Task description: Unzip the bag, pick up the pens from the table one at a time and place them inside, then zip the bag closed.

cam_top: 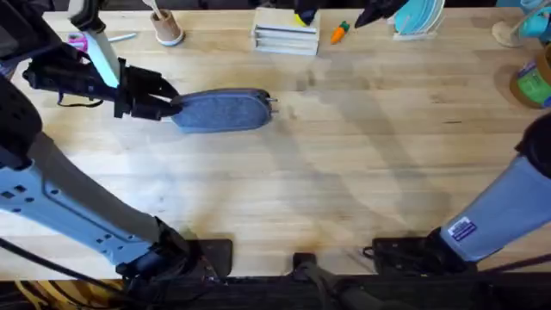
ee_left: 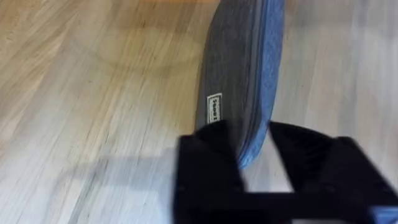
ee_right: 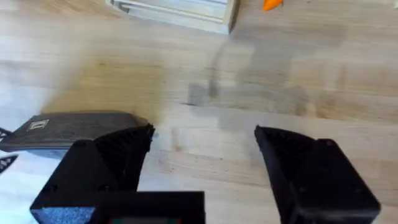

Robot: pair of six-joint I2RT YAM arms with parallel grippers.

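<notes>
Left gripper (cam_top: 170,107): fingers clamped on the left end of the bag (cam_top: 222,110); the left wrist view shows the fabric edge pinched between the black fingers (ee_left: 208,165).
Right gripper (ee_right: 205,162): spread wide, holding nothing, above bare wood.
Bag count: one, lying flat at left centre of the table (cam_top: 362,172), metal pull (cam_top: 272,104) at its right end.
Surface: pale plank tabletop.
Far edge: one stack of light trays (cam_top: 286,36), one orange carrot toy (cam_top: 340,31), one wooden cup (cam_top: 168,27).
</notes>
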